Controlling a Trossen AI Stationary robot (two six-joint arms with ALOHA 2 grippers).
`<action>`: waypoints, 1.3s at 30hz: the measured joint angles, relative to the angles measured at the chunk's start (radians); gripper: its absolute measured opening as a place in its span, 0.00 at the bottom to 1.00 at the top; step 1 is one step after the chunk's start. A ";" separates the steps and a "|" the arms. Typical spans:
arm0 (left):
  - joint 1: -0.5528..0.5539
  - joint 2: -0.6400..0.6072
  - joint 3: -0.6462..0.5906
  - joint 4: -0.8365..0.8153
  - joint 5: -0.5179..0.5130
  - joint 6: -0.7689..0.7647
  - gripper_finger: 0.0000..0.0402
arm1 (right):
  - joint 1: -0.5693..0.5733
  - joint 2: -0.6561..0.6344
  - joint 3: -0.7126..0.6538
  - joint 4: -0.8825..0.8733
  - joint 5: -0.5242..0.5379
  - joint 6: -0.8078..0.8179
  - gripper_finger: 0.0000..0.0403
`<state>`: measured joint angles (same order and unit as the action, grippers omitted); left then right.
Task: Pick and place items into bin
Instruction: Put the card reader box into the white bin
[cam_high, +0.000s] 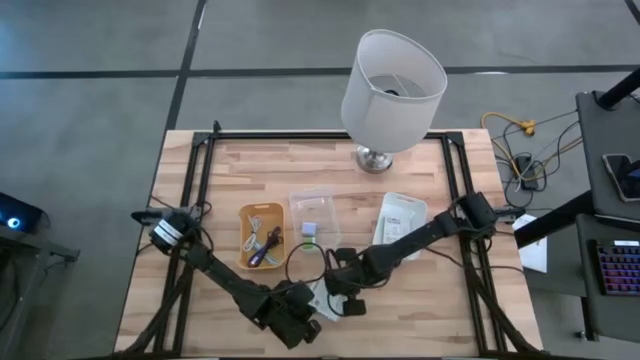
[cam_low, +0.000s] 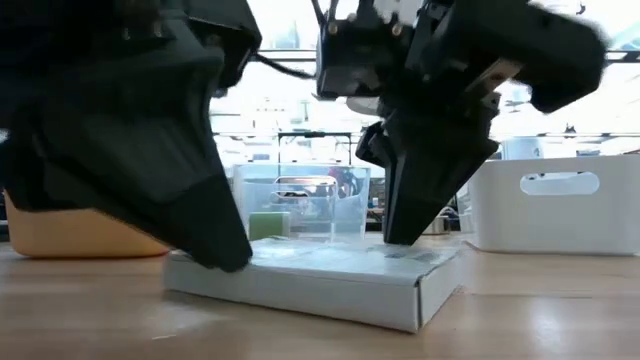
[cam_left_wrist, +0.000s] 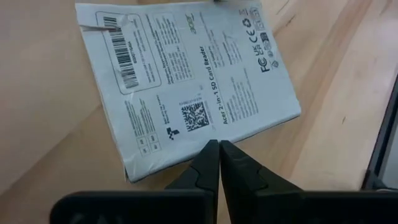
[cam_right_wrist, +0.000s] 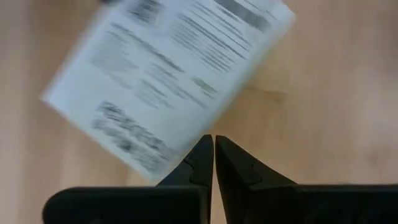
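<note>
A flat white box (cam_left_wrist: 186, 87), printed with a barcode, a QR code and "Acer 2-in-1 SD Card Reader", lies on the wooden counter (cam_high: 450, 300) at the lower middle of the high view, mostly hidden there under the two arms. In the low view the box (cam_low: 330, 275) sits flat in the foreground with both hands down at it: the left hand (cam_low: 225, 255) touches its left end and the right hand (cam_low: 400, 235) comes down on its top near the right end. In the left wrist view the left hand (cam_left_wrist: 219, 149) has its fingers pressed together, their tips at the box's edge, gripping nothing. In the right wrist view the right hand (cam_right_wrist: 213, 144) is likewise closed, its tips at the edge of the blurred box (cam_right_wrist: 168, 74). Farther up the high view, an orange bin (cam_high: 265, 235) at centre left holds thin cables and a dark bundled cable. Just right of it stands a clear bin (cam_high: 315, 205) with a small green block (cam_high: 311, 229) at its lower edge, then a white bin (cam_high: 400, 215) with a white card in it. A white lamp (cam_high: 392, 90) stands at the counter's top edge.
</note>
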<state>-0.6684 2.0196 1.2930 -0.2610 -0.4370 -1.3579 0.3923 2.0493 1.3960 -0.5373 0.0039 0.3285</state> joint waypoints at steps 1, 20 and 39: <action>0.005 0.004 0.000 0.002 0.004 0.000 0.00 | 0.005 0.003 0.000 0.014 -0.002 0.000 0.02; 0.025 0.033 -0.026 0.054 0.102 -0.025 0.00 | 0.003 -0.041 0.002 -0.103 0.127 0.038 0.02; 0.039 0.036 -0.027 0.123 0.045 0.003 0.00 | 0.021 -0.004 -0.039 0.032 0.000 0.067 0.02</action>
<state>-0.6292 2.0555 1.2663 -0.1383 -0.3916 -1.3548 0.4131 2.0449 1.3567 -0.5054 0.0039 0.3954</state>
